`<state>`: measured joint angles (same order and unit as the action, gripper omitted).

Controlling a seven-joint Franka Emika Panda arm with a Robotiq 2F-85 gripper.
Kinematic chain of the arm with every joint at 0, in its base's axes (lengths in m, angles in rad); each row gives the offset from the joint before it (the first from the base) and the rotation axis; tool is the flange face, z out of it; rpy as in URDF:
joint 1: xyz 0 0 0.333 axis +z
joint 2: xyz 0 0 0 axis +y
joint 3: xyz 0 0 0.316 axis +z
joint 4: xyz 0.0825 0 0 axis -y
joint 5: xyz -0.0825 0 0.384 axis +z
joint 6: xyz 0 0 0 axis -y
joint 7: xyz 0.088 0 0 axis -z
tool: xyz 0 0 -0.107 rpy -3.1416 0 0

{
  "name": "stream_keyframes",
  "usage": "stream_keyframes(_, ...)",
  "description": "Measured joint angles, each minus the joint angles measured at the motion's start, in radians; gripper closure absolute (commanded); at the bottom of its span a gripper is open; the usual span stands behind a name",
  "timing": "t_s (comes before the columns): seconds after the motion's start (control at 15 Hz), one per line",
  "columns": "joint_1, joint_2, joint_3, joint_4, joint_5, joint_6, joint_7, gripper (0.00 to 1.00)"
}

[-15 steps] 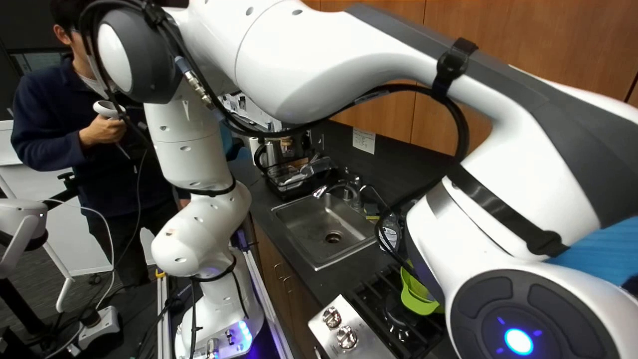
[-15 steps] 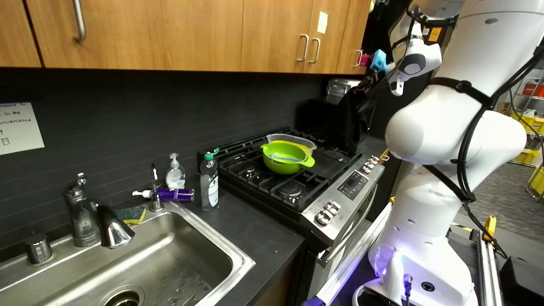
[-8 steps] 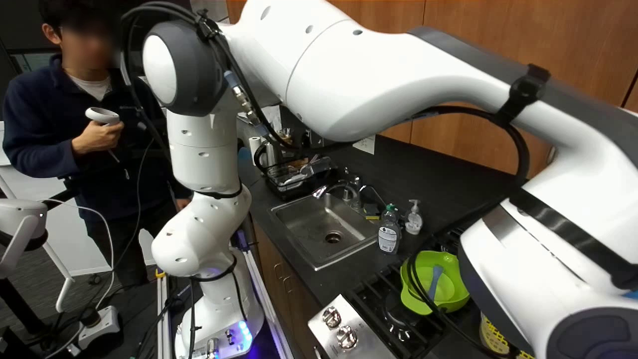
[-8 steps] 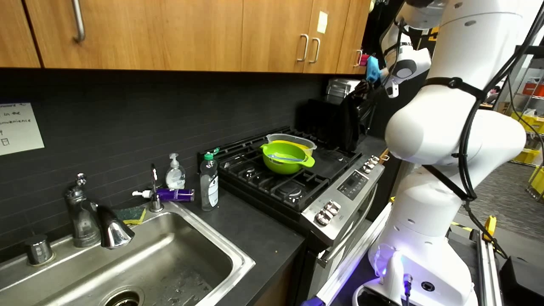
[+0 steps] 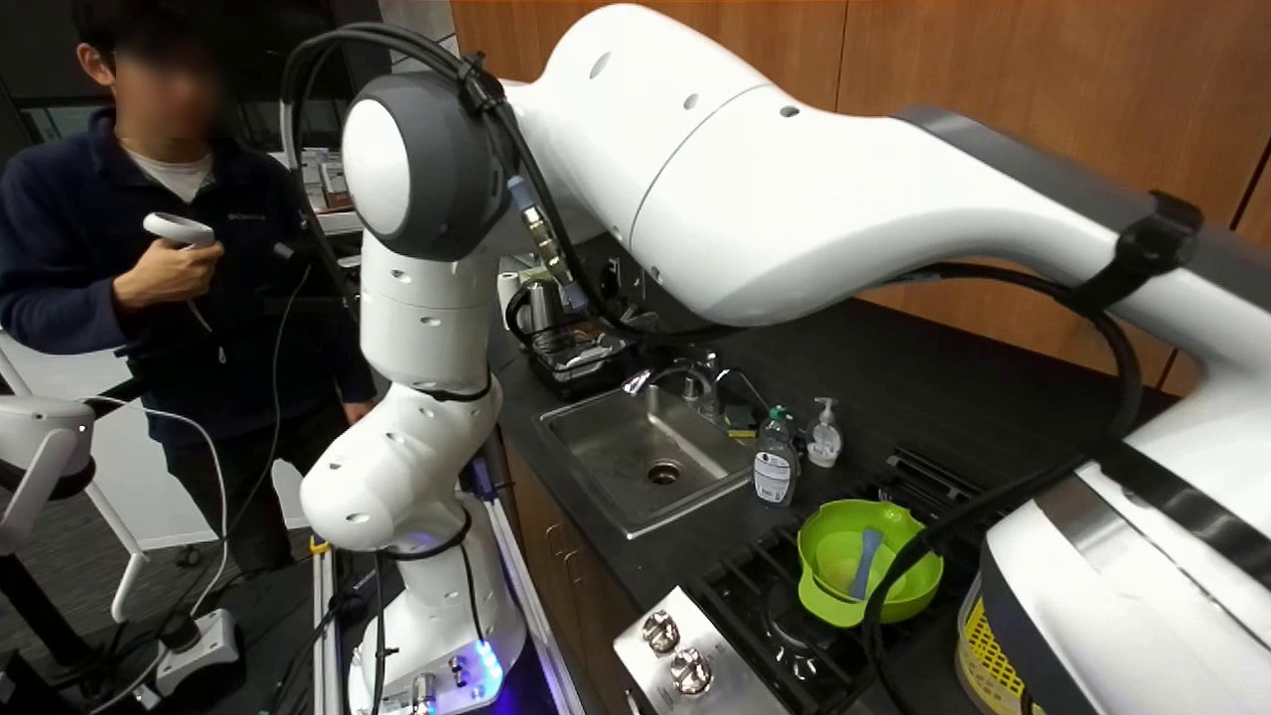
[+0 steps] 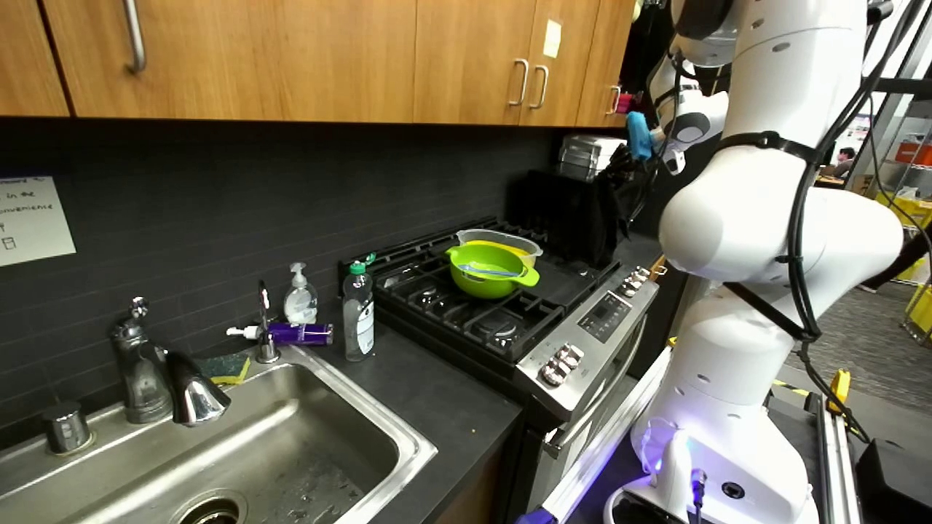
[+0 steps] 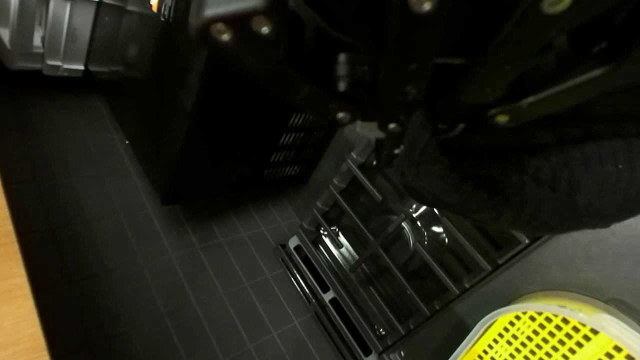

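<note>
Dark metal gripper has its jaws basically all the way together, with a limp black knit-looking cloth pinched in them. It's black on black, so I can't make out the exact pinch point. The cloth hangs over the end of the black and silver gas stove that's away from the brushed steel sink; can't tell if the bottom touches anything. Looks grabbed near the top, which would be why most of it just droops in soft folds.

Below it are the black metal burner grates, hard straight bars, total opposite of the cloth. Just beside those, on the stove's flat middle part, sits a clear plastic tub with a yellow perforated basket nested in it. Flat spot, so stable I guess. On its sink side, a round lime-green bowl has a slim blue spatula leaning inside, probably so it won't slip off the bars.

Past the stove's far edge there's a boxy black appliance with slotted vents, clear plastic containers stacked on top, presumably to save room.

Farthest off, a clear green-capped soap bottle stands near the sink's back corner and a smooth purple bottle lies along the back edge, likely handy for washing up.
</note>
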<state>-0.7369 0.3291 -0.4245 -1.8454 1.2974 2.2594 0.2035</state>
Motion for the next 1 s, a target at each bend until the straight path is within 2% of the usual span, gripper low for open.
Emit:
stream_keyframes(0.47, -0.034, 0.037, 0.001, 0.033, 0.003, 0.0, -0.131, 0.99)
stream_keyframes(1.0, -0.019, 0.017, 0.012, 0.04, 0.003, 0.042, -0.222, 0.99)
